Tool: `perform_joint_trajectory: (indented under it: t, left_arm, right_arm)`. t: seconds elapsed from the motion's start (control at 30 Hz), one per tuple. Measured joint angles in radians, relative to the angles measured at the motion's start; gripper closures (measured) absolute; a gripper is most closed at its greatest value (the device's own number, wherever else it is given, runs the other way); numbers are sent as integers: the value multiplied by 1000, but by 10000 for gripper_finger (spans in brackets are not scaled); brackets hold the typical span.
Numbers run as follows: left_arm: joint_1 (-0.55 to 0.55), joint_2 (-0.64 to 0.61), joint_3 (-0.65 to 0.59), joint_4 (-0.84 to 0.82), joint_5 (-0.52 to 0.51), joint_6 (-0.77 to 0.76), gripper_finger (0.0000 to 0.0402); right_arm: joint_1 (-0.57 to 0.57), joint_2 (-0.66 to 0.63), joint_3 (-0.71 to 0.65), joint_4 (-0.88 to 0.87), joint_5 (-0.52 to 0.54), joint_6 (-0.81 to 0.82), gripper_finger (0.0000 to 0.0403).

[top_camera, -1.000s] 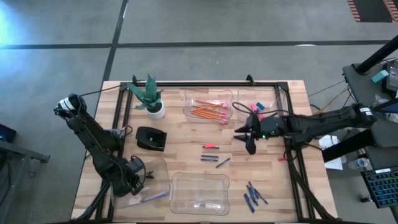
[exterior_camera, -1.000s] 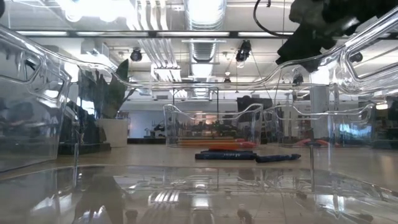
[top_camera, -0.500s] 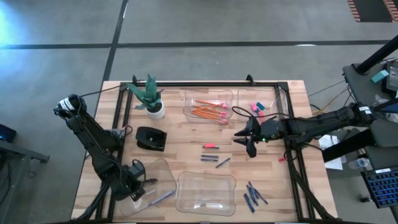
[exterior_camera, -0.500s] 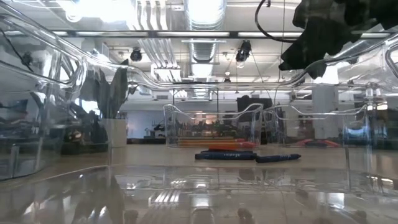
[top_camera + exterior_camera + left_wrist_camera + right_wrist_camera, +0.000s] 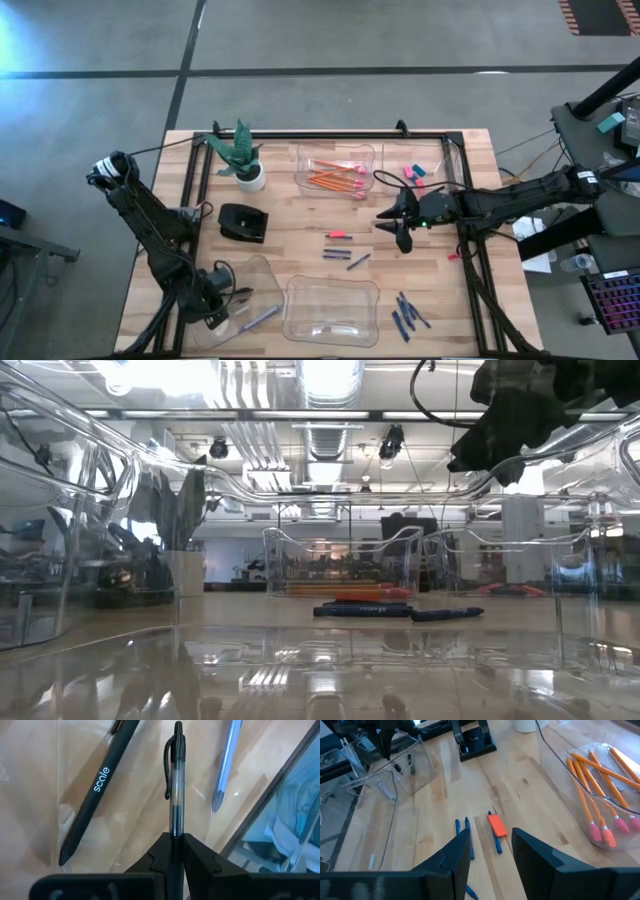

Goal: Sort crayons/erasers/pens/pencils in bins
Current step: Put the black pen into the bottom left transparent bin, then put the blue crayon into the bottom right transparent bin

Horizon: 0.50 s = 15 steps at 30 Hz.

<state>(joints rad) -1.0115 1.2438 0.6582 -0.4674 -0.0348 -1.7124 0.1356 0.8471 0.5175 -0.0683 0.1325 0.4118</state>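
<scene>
High view: four clear bins sit on the wooden table (image 5: 290, 215). The far middle bin (image 5: 336, 168) holds the orange pencils (image 5: 335, 180) with pink ends. The far right bin (image 5: 425, 168) holds a few small erasers (image 5: 412, 173), pink and one light blue. The near middle bin (image 5: 331, 310) looks almost bare; what little lies in it cannot be made out. The near left bin (image 5: 240, 300) is tilted askew and holds a bluish pen (image 5: 260, 319). The left gripper (image 5: 226, 303) reaches into this bin. The right gripper (image 5: 395, 224) hovers above the middle of the table, its fingers parted and holding nothing. Loose on the wood lie a red eraser (image 5: 338, 234), a few dark sticks (image 5: 340, 254) in the middle, and a cluster of dark-blue crayons (image 5: 406, 312) just right of the near middle bin. A potted plant (image 5: 243, 158) and a black box (image 5: 243, 222) stand on the left.

Low view: clear bin walls fill the foreground; beyond them dark sticks (image 5: 362, 610) lie on the table, with the pencil bin (image 5: 340, 565) behind.

Left wrist view: the left gripper (image 5: 173, 842) is clenched on a clear-barrelled pen with a black clip (image 5: 176, 780). Beside it on the bin floor lie a black pen marked "scale" (image 5: 95, 790) and the bluish pen (image 5: 226, 762).

Right wrist view: the right gripper (image 5: 490, 845) stands released above the red eraser (image 5: 496, 825) and blue sticks (image 5: 468, 837). The pencils (image 5: 600, 785) lie in their bin.
</scene>
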Motion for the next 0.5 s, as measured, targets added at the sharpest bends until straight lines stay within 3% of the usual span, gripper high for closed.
perform_joint_trajectory:
  t: [0.13, 0.5]
  left_arm:
    - [0, 0, -5, -2, -1, -34, 371]
    - [0, -3, -1, 22, 1, -37, 285]
  right_arm:
    - [0, 0, 0, 0, 0, -1, 268]
    - [0, 0, 0, 0, 0, 0, 268]
